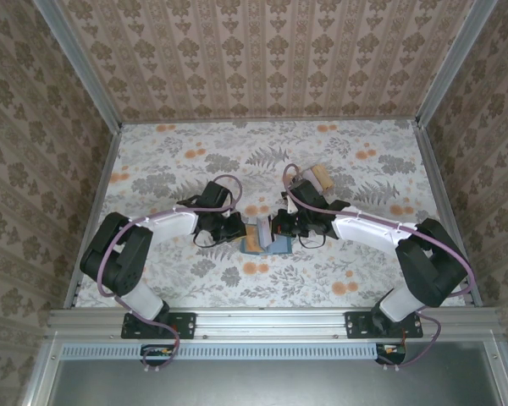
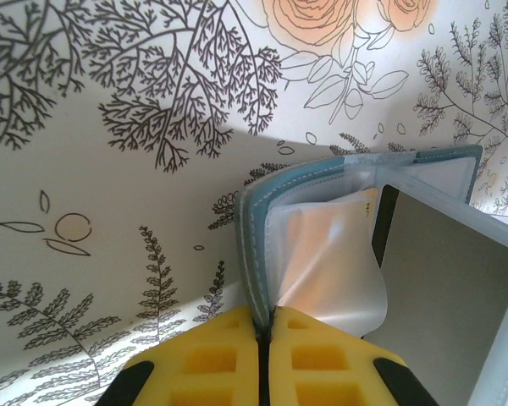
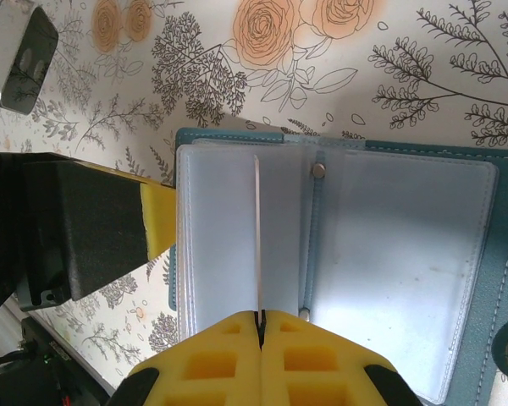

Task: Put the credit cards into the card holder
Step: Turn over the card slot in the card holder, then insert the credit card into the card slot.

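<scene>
Where the two arms meet near the middle of the table (image 1: 152,271), the holder (image 1: 265,240) is seen lying open with its clear sleeves (image 3: 398,254) facing up. At its left edge the left end effector (image 2: 264,326) is pressed together: the yellow pads (image 2: 212,364) are closed on the teal cover and on a clear sleeve beside it, and the cover is curled upward there. How many sleeves are caught cannot be told. In the right wrist view the same end effector's black finger and yellow pad are seen touching the holder's left edge. Further right, the right end effector (image 3: 259,317) is closed on a card (image 3: 256,237), which is seen edge-on as a thin pale line. It is held upright over the left half of the sleeves, just left of the spine. Beyond the right end effector, apart from the holder, a box (image 1: 313,176) is seen on the table.
</scene>
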